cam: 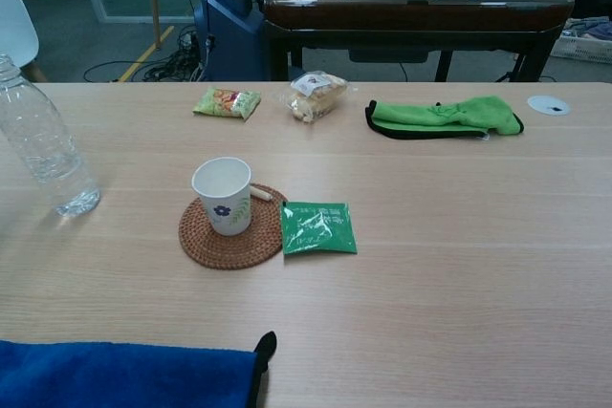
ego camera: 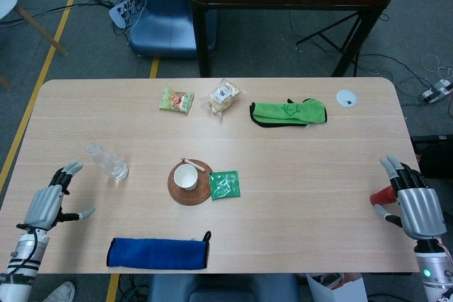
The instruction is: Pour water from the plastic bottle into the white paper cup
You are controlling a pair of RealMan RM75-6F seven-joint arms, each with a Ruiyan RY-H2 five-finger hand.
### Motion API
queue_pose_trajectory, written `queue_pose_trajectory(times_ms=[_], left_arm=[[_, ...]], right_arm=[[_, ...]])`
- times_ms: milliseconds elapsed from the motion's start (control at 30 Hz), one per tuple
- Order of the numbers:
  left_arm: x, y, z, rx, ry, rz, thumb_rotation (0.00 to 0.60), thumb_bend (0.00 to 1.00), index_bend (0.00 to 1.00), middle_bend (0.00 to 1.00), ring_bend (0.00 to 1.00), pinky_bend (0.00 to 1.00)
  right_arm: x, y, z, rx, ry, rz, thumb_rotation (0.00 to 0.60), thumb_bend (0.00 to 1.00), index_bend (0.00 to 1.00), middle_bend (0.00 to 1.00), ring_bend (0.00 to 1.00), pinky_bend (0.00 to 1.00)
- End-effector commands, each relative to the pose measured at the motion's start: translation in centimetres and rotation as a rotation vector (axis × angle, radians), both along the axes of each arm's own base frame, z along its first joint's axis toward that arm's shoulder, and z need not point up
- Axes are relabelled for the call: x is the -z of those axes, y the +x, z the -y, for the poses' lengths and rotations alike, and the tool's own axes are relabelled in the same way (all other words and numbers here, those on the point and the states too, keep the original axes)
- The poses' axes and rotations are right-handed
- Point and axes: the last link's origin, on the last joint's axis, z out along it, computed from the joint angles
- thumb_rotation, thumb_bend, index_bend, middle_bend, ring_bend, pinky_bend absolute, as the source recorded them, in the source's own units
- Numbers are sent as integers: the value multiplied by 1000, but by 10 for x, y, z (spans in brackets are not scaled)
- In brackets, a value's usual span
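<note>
A clear plastic bottle point(ego camera: 107, 163) point(cam: 40, 142) stands upright on the left part of the table. The white paper cup point(ego camera: 186, 177) point(cam: 223, 195) with a flower print sits on a round woven coaster point(ego camera: 190, 183) point(cam: 230, 233) at the table's middle. My left hand point(ego camera: 50, 201) is over the table's left front, fingers spread, holding nothing, a short way left of and nearer than the bottle. My right hand point(ego camera: 413, 201) hovers at the table's right edge, fingers apart and empty. Neither hand shows in the chest view.
A green sachet point(ego camera: 225, 184) point(cam: 318, 227) lies right of the coaster. A blue cloth point(ego camera: 158, 253) point(cam: 124, 375) lies at the front edge. Two snack packets point(ego camera: 177, 100) point(ego camera: 224, 97) and a green cloth point(ego camera: 288, 112) lie at the far side.
</note>
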Motion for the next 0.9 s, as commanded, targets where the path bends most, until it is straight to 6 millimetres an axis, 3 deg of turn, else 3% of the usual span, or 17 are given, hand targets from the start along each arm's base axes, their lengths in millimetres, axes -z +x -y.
queue_pose_trajectory(times_ms=[33,467,733,900], left_arm=[[7,4,-26,-36,2,69,600,34,0,0,0,258],[27,12,-70,-101,3,202,600,12,0,0,0,156],[38,17,-80,-110,-24,238,600,11,0,0,0,66],[44,22,-84,-157,-35,363,600,11,0,0,0,61]], right_arm=[[-1,0,0,-2,-2,3,600,45,96,79,132,236],[-3,-1,0,0,-3,9,600,45,96,90,132,236],[-4,-1,0,1,-2,11,600,45,96,91,132,236],[-5,-1,-1,3,-1,12,600,44,96,94,132,236]])
